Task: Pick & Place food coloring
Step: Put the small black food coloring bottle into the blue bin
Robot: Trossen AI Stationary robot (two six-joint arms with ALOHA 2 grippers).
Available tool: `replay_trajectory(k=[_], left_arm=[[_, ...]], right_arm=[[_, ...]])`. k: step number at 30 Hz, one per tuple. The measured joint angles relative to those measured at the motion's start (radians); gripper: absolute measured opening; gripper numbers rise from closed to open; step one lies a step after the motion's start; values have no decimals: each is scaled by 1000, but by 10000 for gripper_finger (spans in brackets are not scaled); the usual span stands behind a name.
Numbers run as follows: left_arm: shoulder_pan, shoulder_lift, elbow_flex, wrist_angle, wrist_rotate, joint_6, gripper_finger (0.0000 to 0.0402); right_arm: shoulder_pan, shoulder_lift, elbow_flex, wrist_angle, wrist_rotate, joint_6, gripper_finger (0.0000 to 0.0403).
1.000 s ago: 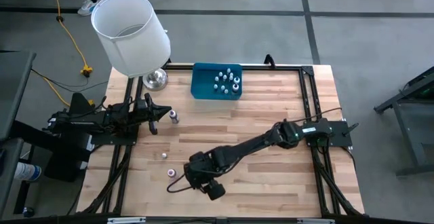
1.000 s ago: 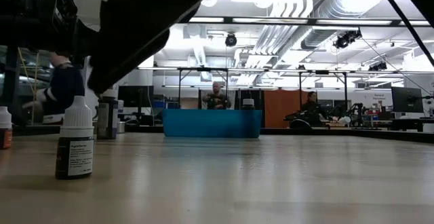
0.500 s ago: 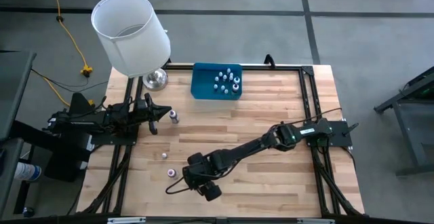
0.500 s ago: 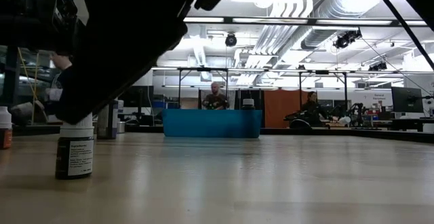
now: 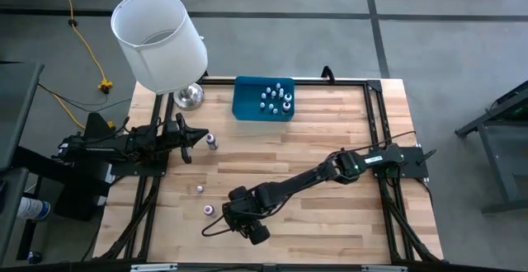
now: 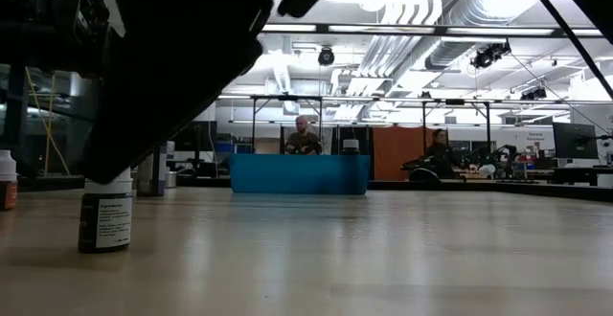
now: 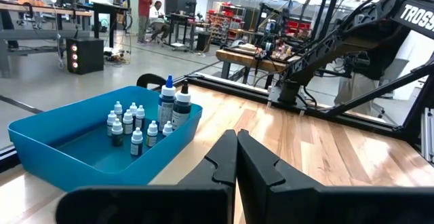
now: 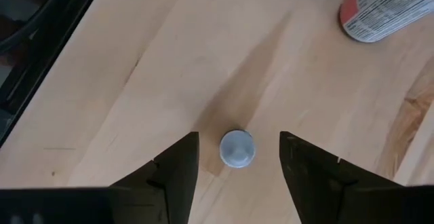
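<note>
**Right gripper over standing bottle**

I see the right gripper point(image 8: 237, 157) spread, fingers either side of an upright food coloring bottle point(image 8: 237, 148), not touching. Another bottle point(image 8: 380, 7) stands nearby. Left gripper point(image 7: 237, 157) is clenched, empty, facing the blue tray point(image 7: 41, 149) of bottles.

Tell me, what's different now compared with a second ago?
The right gripper has come down over a small upright bottle near the table's front left, so its cap now sits between the open fingers, which have begun closing but do not touch it yet. In the low view the arm now hides the cap that showed before. The left gripper stayed shut at the left edge; the blue tray of bottles did not move.
</note>
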Motion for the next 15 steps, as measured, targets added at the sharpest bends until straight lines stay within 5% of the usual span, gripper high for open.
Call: replay_trajectory(k=[15], left_arm=[[0, 0, 0, 0, 0, 0, 0]], right_arm=[[0, 7, 0, 1, 13, 1, 160]])
